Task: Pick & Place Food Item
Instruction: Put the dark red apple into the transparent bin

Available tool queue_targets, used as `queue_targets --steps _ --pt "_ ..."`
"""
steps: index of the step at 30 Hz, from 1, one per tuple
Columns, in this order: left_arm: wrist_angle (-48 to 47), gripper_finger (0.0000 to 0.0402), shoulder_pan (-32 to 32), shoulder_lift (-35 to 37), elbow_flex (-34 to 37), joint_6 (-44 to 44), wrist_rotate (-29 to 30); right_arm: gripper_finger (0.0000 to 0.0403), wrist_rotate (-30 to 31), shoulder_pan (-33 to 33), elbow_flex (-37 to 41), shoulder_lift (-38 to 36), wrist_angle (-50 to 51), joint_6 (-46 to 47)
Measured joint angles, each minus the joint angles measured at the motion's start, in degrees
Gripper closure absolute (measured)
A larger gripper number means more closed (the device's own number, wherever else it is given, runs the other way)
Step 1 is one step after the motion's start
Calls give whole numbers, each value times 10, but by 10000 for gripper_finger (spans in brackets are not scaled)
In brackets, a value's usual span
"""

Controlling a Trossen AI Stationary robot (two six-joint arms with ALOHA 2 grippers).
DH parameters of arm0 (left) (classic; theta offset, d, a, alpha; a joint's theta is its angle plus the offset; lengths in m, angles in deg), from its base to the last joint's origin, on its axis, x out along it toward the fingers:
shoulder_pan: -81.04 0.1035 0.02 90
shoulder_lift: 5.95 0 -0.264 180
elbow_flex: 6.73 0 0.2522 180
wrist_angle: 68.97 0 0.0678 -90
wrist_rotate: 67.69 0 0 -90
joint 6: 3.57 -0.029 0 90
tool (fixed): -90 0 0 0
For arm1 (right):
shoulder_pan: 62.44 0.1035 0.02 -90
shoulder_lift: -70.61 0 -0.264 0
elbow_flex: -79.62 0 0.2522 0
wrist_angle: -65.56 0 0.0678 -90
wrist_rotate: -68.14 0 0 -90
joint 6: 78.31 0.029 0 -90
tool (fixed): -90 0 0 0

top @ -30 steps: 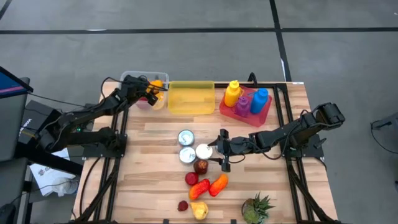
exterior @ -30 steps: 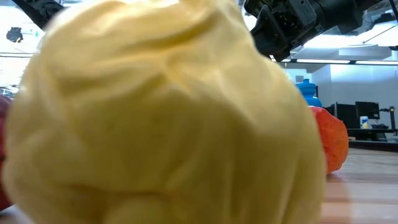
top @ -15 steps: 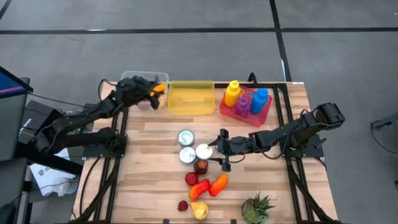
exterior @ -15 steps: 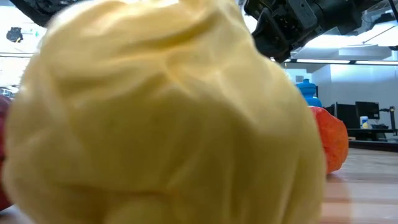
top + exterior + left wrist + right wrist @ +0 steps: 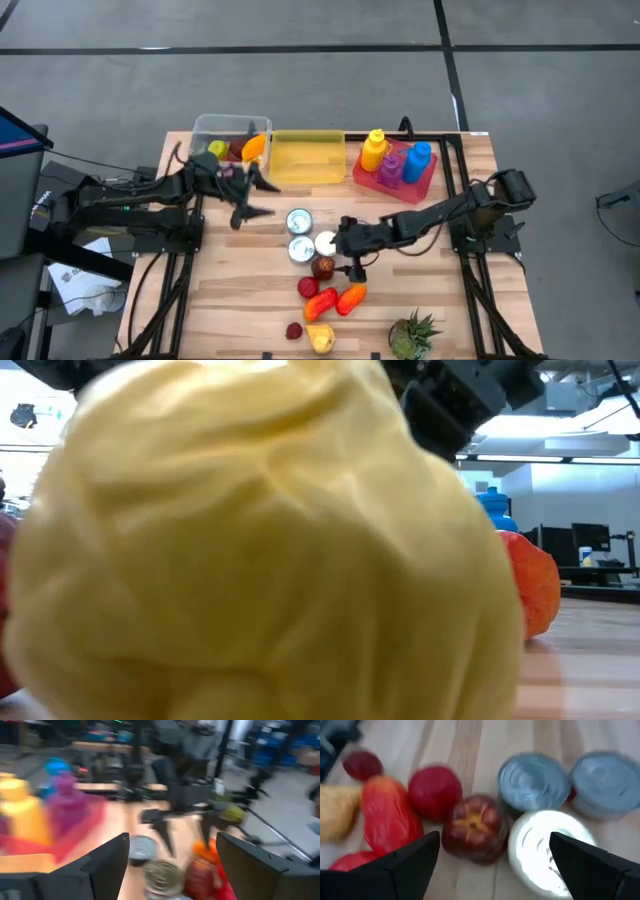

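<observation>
- right gripper (image 5: 347, 256) hangs over the dark red apple (image 5: 322, 267) beside the cans (image 5: 299, 222), fingers spread wide, nothing held
- left gripper (image 5: 255, 197) open and empty, near the clear bin (image 5: 203, 127)

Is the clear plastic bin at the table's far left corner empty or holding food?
Holding food. The high view shows yellow-green, dark red and orange pieces inside the clear plastic bin; the left hand is over the table beside it.

High overhead; low blocked by yellow fruit (image 5: 260, 550).
</observation>
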Motion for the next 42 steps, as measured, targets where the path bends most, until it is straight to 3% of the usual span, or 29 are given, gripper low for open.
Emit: queue_targets --steps 6,9,19,24,31,42 --pt "50 77 -73 1 35 21 5 38 -13 3 -114 70 133 2" --pt "57 67 -89 1 47 26 14 39 -28 4 -153 92 152 2" --pt "86 64 -110 1 87 28 17 50 -45 6 -185 145 173 23" --pt "119 64 -112 1 105 31 17 107 -39 6 -186 143 168 32" --pt "137 64 -112 1 114 32 18 241 -35 13 -186 143 173 32" --pt "136 64 -112 1 114 32 18 242 8 37 -244 143 252 22"
